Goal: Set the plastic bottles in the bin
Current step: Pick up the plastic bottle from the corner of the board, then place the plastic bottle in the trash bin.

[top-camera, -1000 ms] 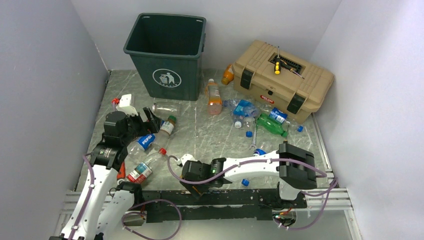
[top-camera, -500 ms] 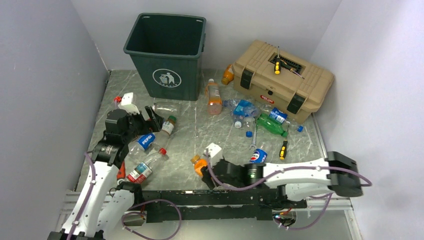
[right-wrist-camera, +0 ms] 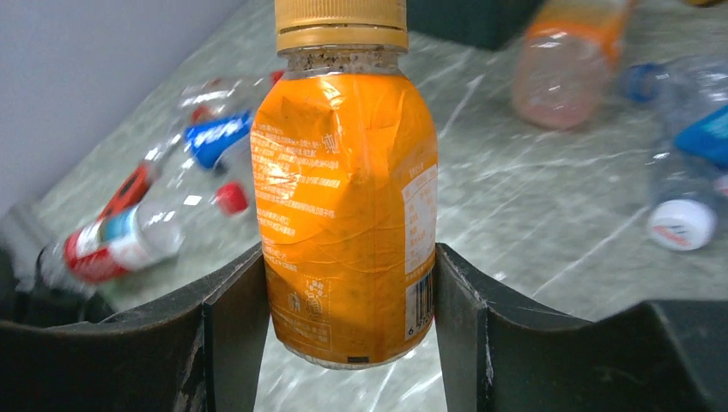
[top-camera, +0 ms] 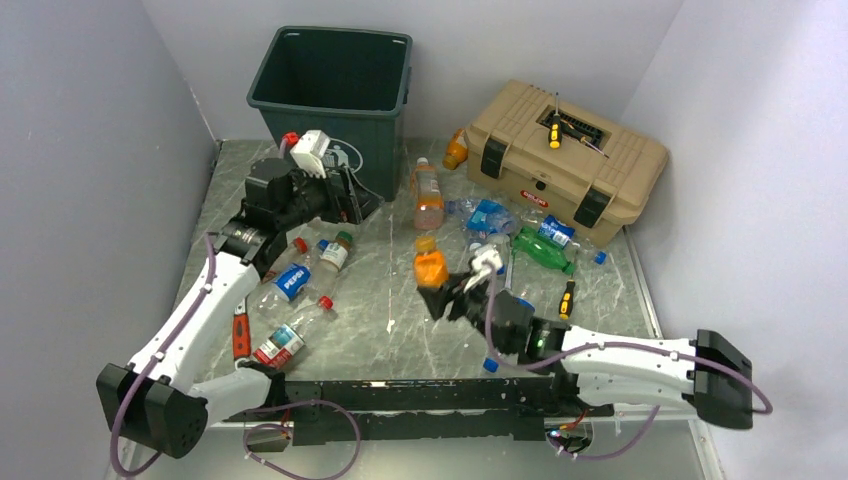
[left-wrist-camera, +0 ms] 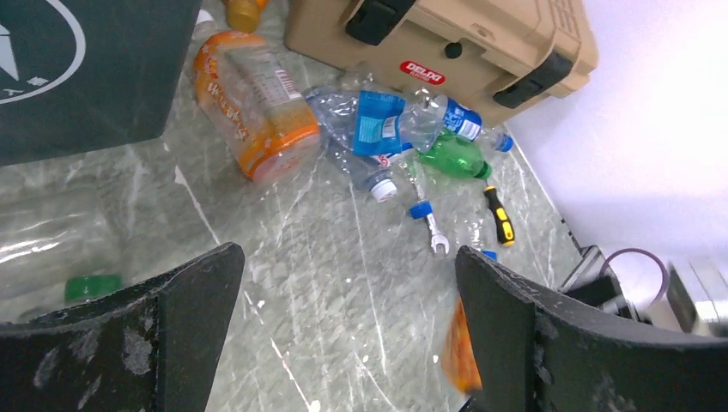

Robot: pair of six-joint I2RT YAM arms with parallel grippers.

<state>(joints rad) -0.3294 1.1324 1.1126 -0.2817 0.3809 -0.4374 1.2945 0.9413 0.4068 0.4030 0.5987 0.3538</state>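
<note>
The right claw [right-wrist-camera: 348,283] pinches a slick orange bottle [right-wrist-camera: 343,197] that could slip before the bin [top-camera: 300,110]. The left claw [left-wrist-camera: 348,266] is spread.

From my seat the bin [top-camera: 300,100] stands at the back left of the worktop [top-camera: 390,300], with the toolbox [top-camera: 520,135] to its right, also at the back. A screwdriver [top-camera: 554,135] lies on the toolbox lid. Between bin and toolbox a long bottle [top-camera: 428,195] lies on the worktop, with a short bottle [top-camera: 456,150] behind it. In front of the toolbox sits a cluster of bottles [top-camera: 545,250], and nearer me lies a second screwdriver [top-camera: 566,298]. Left of centre lie several more bottles [top-camera: 292,281]. My left claw [top-camera: 355,198] hangs just in front of the bin, with nothing between its fingers. My right claw [right-wrist-camera: 350,300] holds an upright bottle [right-wrist-camera: 343,189] over the middle of the worktop.
</note>
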